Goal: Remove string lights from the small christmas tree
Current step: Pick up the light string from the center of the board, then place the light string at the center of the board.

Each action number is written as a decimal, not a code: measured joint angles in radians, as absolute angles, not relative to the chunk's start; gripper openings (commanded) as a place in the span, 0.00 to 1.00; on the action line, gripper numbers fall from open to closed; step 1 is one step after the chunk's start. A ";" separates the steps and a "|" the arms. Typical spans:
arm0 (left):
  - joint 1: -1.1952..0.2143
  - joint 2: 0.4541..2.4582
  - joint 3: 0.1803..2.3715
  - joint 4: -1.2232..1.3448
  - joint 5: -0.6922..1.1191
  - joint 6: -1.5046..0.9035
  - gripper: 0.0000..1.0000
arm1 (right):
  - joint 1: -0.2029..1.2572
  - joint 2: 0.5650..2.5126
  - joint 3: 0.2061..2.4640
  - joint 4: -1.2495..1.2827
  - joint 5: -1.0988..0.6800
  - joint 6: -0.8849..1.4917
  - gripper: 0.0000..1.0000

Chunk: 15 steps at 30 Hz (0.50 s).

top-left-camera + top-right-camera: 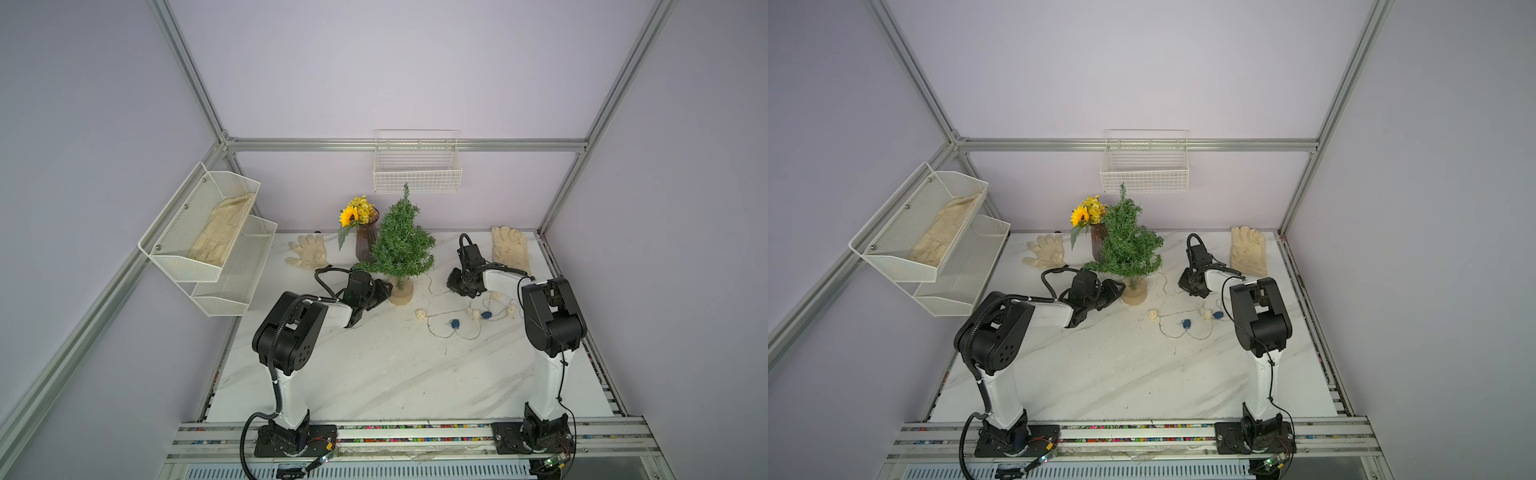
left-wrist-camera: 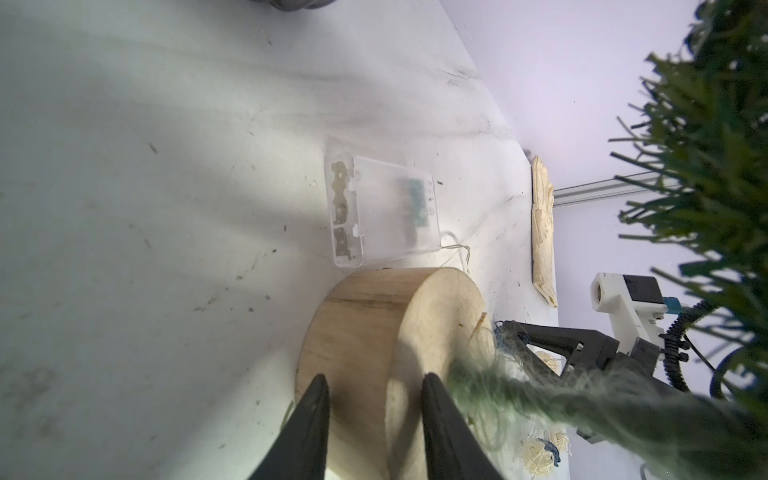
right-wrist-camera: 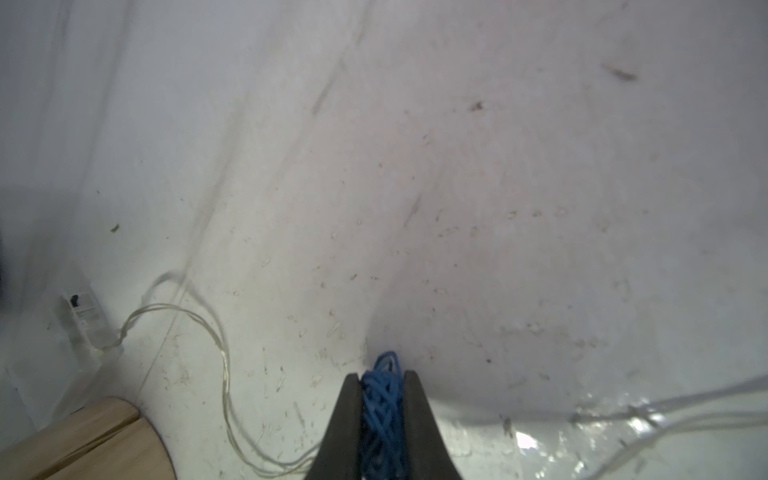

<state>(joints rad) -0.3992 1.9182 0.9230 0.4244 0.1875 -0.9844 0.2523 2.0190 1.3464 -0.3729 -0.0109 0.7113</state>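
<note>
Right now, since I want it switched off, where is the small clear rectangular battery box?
The battery box lies flat on the white table beside the tree's round tan base, seen in the left wrist view.

Lilac walls (image 1: 395, 75) meet an aluminium frame (image 1: 407, 144); the tabletop (image 1: 374, 374) is white, grey-veined marble; a wire basket (image 1: 417, 174) hangs on the back wall; a two-tier mesh shelf (image 1: 187, 266) on the left.

The left gripper (image 2: 374, 380) is straddling the base of the small christmas tree (image 2: 365, 324); the battery box of the string lights (image 2: 386, 212) is lying just beside it.
</note>
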 measured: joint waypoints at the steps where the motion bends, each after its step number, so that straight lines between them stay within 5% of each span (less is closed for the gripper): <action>1: -0.399 1.918 0.923 0.424 0.188 -0.984 0.36 | 0.246 2.009 1.338 -0.377 -0.010 0.713 0.09; 15: -0.381 1.918 0.923 0.424 0.202 -0.984 0.36 | -0.159 1.645 1.241 -0.378 -0.015 0.726 0.09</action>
<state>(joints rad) -0.3805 1.9182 0.9230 0.4240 0.2016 -0.9844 -0.1589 1.6447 1.2407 -0.3779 -0.0154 0.7258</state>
